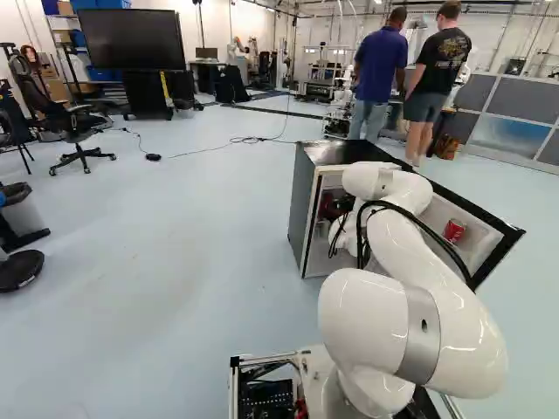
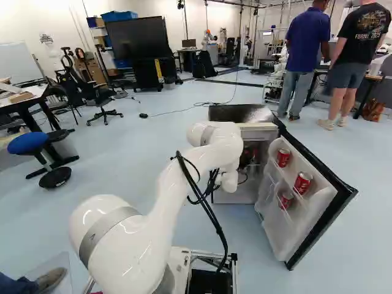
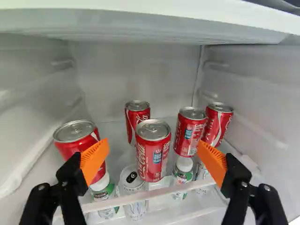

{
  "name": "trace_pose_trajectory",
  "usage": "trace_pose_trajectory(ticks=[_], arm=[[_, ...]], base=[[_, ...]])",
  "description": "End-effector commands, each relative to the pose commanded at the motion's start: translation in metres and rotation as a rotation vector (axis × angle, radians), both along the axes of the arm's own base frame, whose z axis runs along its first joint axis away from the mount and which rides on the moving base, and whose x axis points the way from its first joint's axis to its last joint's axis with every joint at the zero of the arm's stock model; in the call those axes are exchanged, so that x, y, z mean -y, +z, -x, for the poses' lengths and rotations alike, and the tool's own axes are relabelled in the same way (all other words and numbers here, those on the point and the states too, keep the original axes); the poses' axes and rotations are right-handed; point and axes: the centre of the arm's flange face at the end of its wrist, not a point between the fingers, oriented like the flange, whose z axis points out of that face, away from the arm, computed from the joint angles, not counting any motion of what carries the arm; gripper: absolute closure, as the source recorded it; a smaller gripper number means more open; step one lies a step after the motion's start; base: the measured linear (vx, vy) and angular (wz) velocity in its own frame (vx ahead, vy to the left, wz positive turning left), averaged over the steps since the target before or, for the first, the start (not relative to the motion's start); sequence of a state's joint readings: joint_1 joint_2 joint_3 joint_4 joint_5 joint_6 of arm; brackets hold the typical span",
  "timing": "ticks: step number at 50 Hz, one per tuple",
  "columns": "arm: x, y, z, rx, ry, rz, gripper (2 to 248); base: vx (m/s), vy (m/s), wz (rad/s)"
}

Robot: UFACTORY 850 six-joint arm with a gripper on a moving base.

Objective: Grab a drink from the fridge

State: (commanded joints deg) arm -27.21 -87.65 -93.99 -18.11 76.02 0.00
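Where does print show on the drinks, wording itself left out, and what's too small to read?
Front middle can: large white lettering, square code.
Can beside it: square code, smaller lettering.
Other three upper cans: white markings, partly visible.
Silver can, green-labelled bottles below: too small.
Door cans: too small.

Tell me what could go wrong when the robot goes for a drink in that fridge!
The black gripper with orange pads is open around the middle red metal can, but other red cans stand close beside it, so a finger might knock one over.

The pale shelf rail runs low across the front, so the gripper might bump it.

The open white-lined door holds cans too; an arm swinging into it could shake them loose.
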Motion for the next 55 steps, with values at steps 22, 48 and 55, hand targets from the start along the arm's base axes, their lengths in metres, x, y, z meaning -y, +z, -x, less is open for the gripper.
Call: trace_pose_trajectory(ticks=[22, 48, 55], arm=[[0.0, -0.0002, -0.0005, 0.001, 0.0, 0.001, 24], [0.0, -0.0002, -0.0005, 0.001, 0.0, 0.001, 160], [0.0001, 0.0042, -0.0008, 0.002, 0.0, 0.001, 160]], base=[[0.0, 0.0, 0.0], [0.0, 0.0, 0.0], [0.0, 0.0, 0.0]])
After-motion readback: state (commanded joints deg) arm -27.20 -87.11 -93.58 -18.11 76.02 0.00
